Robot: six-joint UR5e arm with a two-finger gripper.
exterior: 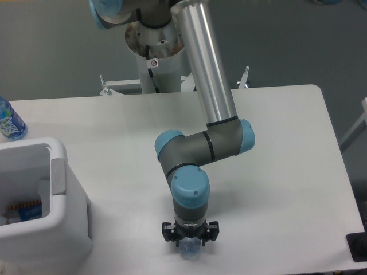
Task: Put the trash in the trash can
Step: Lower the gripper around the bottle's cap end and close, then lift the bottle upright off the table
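My gripper (pixel 190 239) points straight down near the table's front edge, its fingers showing below the blue wrist joint. A clear, bluish plastic bottle (pixel 190 250), part of the trash, shows end-on just below the gripper, which looks shut on it. The trash can (pixel 64 220), a white boxy bin, stands at the left front, well to the left of the gripper. Inside it lie a blue and orange item (pixel 26 209) and something pale (pixel 43 187) that I cannot identify. The crumpled wrapper is not clearly visible.
A blue-labelled water bottle (pixel 9 120) stands at the table's far left edge behind the bin. The arm's base column (pixel 153 54) rises behind the table's back edge. A black object (pixel 358 247) sits at the table's front right corner.
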